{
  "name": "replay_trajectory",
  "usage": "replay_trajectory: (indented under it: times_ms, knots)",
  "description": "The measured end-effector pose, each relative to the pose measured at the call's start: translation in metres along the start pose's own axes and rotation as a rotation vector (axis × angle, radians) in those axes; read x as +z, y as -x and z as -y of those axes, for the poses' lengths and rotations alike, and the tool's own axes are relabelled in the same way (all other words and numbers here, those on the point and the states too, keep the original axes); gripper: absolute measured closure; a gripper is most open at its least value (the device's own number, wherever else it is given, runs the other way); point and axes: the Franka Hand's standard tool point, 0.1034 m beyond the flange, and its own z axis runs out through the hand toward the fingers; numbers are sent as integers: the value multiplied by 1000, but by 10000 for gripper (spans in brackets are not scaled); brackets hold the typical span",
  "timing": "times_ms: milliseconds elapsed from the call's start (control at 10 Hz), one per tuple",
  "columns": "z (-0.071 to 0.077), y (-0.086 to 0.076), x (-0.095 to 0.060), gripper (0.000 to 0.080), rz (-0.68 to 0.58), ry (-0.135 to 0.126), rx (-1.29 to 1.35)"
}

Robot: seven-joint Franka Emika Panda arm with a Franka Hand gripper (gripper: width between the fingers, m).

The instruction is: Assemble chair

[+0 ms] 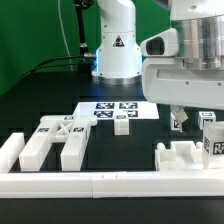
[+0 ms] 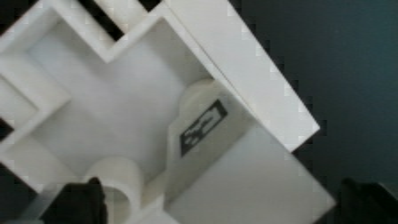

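The chair lies in separate white pieces. In the exterior view an X-braced panel (image 1: 60, 127) and two square legs (image 1: 35, 150) (image 1: 74, 149) sit at the left, with a small cube (image 1: 121, 124) near the middle. A blocky tagged part (image 1: 188, 155) stands at the right, and my gripper (image 1: 190, 116) hangs just above it. The wrist view shows that white part (image 2: 169, 110) up close, with a tag (image 2: 201, 126) on it. My gripper (image 2: 217, 205) is open, its dark fingertips (image 2: 79, 202) spread wide on either side of the part.
The marker board (image 1: 116, 107) lies flat in the middle of the black table, in front of the arm's base (image 1: 116, 50). A long white border rail (image 1: 100, 183) runs along the front edge, and another (image 1: 10, 150) closes the left side.
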Motion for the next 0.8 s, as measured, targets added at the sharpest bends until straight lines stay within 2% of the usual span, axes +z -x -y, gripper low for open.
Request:
replay_trajectory:
  times_ms: [100,200,300,500,600,700,800]
  knots:
    - [2,3,1,150,-18,44,-246]
    - [5,2,2,150,-37,68,-532]
    - [6,4,6,150,-36,72,-645]
    - [6,4,6,165,-37,68,-588]
    - [6,4,6,329,-37,68,-585]
    - [6,4,6,329,-37,64,-532]
    - [6,5,7,515,-38,60,-457]
